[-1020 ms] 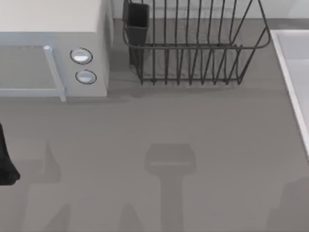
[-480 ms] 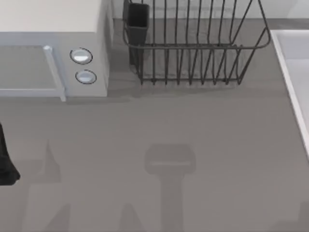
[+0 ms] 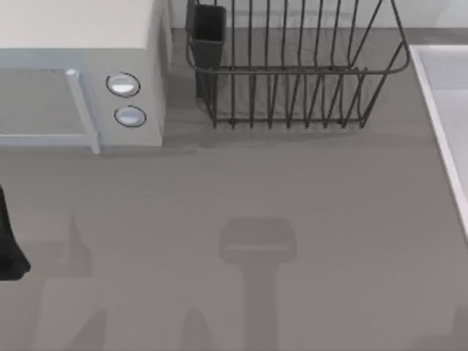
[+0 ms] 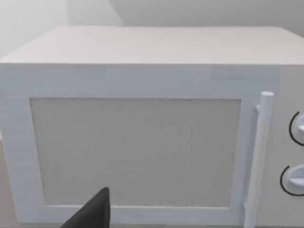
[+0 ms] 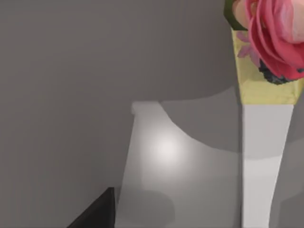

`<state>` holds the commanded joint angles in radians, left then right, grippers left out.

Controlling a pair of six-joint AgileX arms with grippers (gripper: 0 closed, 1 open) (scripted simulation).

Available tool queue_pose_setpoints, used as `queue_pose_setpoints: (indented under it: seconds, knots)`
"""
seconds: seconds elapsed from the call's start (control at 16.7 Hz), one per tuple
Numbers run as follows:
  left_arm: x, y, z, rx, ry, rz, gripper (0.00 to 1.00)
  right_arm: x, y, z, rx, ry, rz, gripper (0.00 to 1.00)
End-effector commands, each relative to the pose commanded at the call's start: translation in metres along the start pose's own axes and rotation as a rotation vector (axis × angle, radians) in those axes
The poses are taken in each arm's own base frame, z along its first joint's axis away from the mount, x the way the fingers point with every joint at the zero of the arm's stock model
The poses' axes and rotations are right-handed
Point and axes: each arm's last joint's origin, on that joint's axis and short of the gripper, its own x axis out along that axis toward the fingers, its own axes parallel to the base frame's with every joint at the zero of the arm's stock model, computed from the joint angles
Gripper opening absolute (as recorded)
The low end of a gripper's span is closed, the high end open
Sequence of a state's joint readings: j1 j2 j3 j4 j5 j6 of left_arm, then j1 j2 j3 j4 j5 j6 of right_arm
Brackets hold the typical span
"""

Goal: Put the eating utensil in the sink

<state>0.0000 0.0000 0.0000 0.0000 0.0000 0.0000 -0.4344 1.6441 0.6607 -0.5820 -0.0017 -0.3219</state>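
The eating utensil is out of view. The sink (image 3: pixel 453 80), pale grey with a whitish rim, runs along the table's right edge. My left arm (image 3: pixel 9 241) is a black shape at the far left edge. One dark finger (image 4: pixel 94 212) of my left gripper points at the white microwave's door (image 4: pixel 135 152). In the right wrist view, one dark finger (image 5: pixel 97 212) of my right gripper hangs over a smooth grey surface with a bright sheen (image 5: pixel 164 149). Nothing shows between either gripper's fingers.
A white microwave (image 3: pixel 80 44) with two round knobs stands at the back left. A dark wire dish rack (image 3: pixel 292 66) with a dark cup (image 3: pixel 208 33) sits at the back middle. A pink flower (image 5: pixel 275 33) on a yellow-green thing tops a whitish band (image 5: pixel 263 161).
The shadow at the top view's lower right corner has shrunk and slid off toward the right edge. The left arm has not moved.
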Motion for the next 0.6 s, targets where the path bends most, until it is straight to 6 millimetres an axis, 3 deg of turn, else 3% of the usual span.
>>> queue_pose_setpoints:
  seconds: [0.54, 0.6]
  knots:
    - [0.0000, 0.0000, 0.0000, 0.000, 0.000, 0.000, 1.00, 0.0000, 0.0000, 0.0000, 0.000, 0.000, 0.000, 0.02]
    - [0.0000, 0.0000, 0.0000, 0.000, 0.000, 0.000, 1.00, 0.0000, 0.0000, 0.0000, 0.000, 0.000, 0.000, 0.00]
